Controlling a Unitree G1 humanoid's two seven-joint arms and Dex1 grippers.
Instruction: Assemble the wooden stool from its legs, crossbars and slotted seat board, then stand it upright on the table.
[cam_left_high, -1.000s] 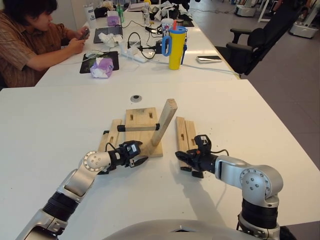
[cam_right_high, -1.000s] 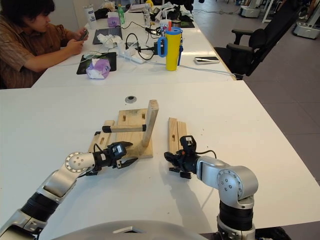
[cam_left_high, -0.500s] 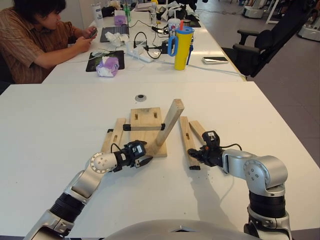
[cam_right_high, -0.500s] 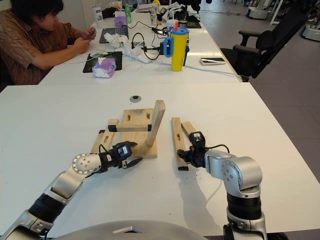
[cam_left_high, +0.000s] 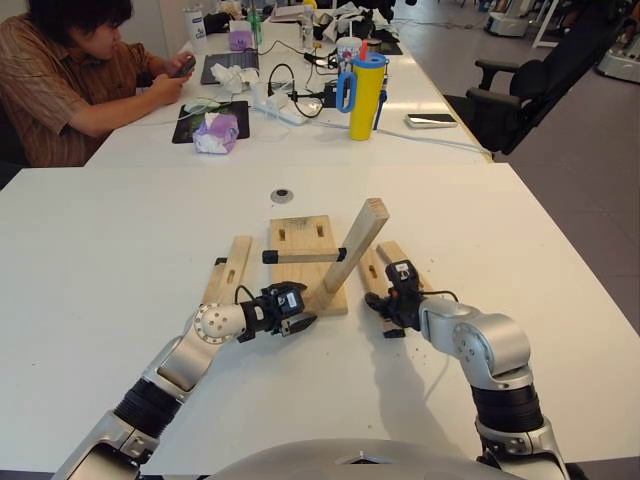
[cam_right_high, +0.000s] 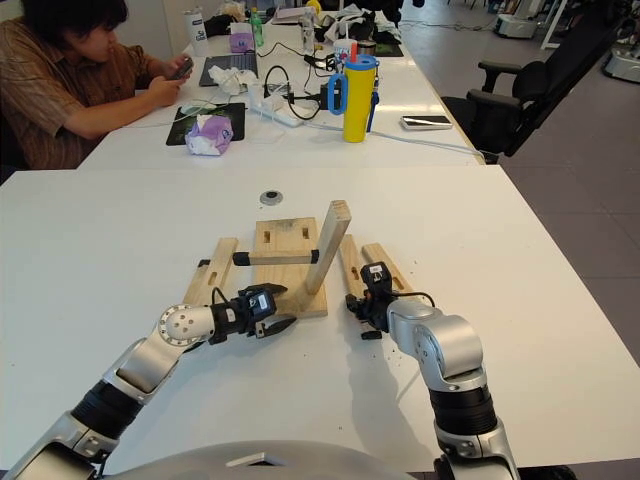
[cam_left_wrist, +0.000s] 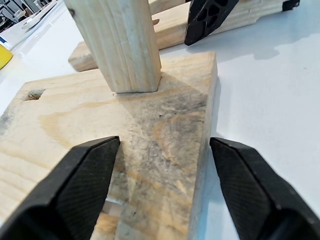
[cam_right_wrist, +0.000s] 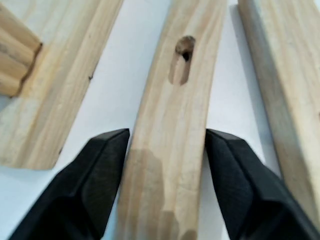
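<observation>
Left wrist view: the left pincer (cam_left_wrist: 164, 145) gapes astride the near corner of the pale slotted seat board (cam_left_wrist: 75, 115), at the middle of the white tabletop (cam_left_high: 110, 250). Its square wooden leg (cam_left_high: 356, 243) leans in the slot; jolting the board could topple it. The right pincer (cam_right_wrist: 167, 137), open, straddles a loose slotted wooden leg (cam_right_wrist: 182, 100), which may pivot.

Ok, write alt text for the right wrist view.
The right gripper, open, straddles a slotted wooden leg lying flat on the white table. The seat board lies to one side, a second leg to the other.
</observation>
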